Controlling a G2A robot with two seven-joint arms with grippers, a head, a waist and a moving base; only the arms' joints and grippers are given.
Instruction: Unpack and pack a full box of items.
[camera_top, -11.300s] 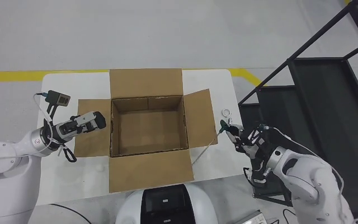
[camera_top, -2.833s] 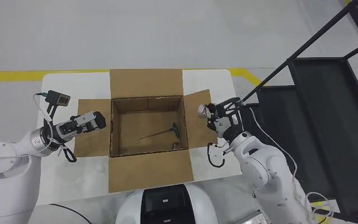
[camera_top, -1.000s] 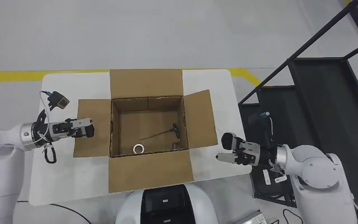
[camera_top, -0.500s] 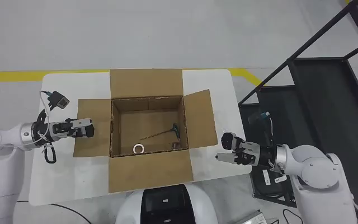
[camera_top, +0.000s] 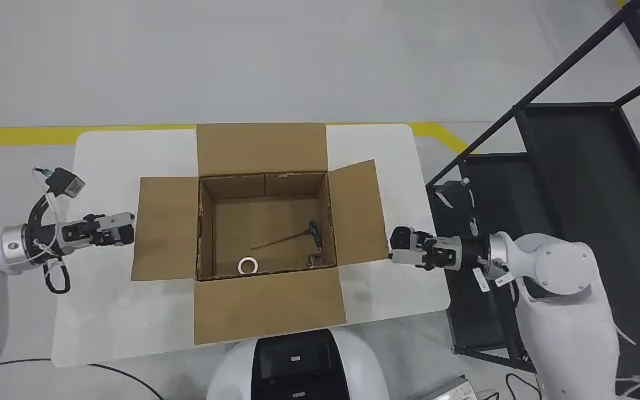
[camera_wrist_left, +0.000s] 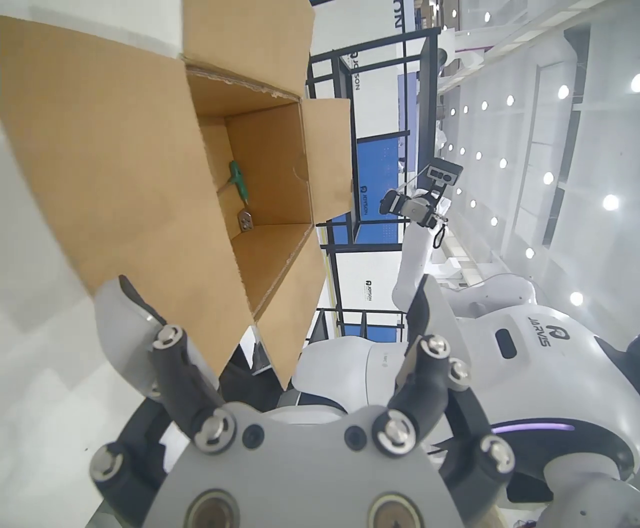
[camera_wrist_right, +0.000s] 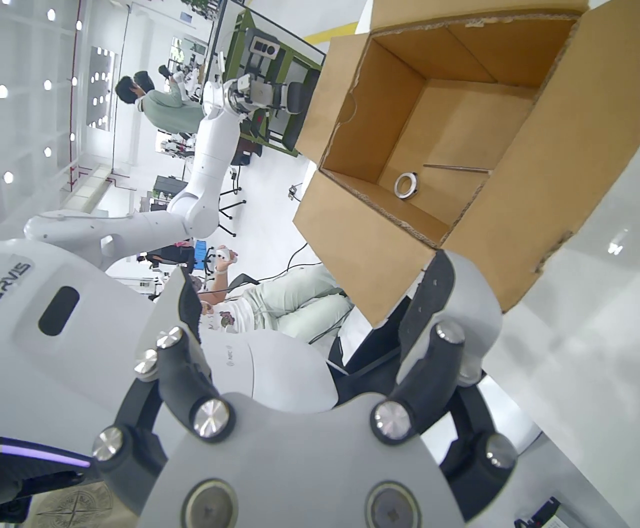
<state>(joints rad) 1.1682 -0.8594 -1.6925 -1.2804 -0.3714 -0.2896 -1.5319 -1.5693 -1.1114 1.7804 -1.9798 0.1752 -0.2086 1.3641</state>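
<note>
An open cardboard box (camera_top: 263, 225) stands in the middle of the white table (camera_top: 120, 310), all flaps folded out. On its floor lie a green-handled hex key (camera_top: 292, 237), a metal ring (camera_top: 247, 265) and a small metal piece (camera_top: 316, 260). My left gripper (camera_top: 122, 232) hovers open beside the left flap, holding nothing; its wrist view shows the gripper (camera_wrist_left: 272, 320), the box (camera_wrist_left: 125, 150), green handle (camera_wrist_left: 236, 180) and metal piece (camera_wrist_left: 244, 221). My right gripper (camera_top: 398, 245) is open just off the right flap; its wrist view shows the gripper (camera_wrist_right: 315, 300), the ring (camera_wrist_right: 406, 184) and key shaft (camera_wrist_right: 455, 169).
A black metal stair frame (camera_top: 560, 170) stands close to the table's right edge, beside the right arm. A yellow line (camera_top: 60, 133) runs along the floor behind the table. Bare table surface lies left and right of the box flaps.
The left gripper has drawn back leftwards, off the left flap. The right gripper has shifted a little up and towards the right flap. The box contents have not moved.
</note>
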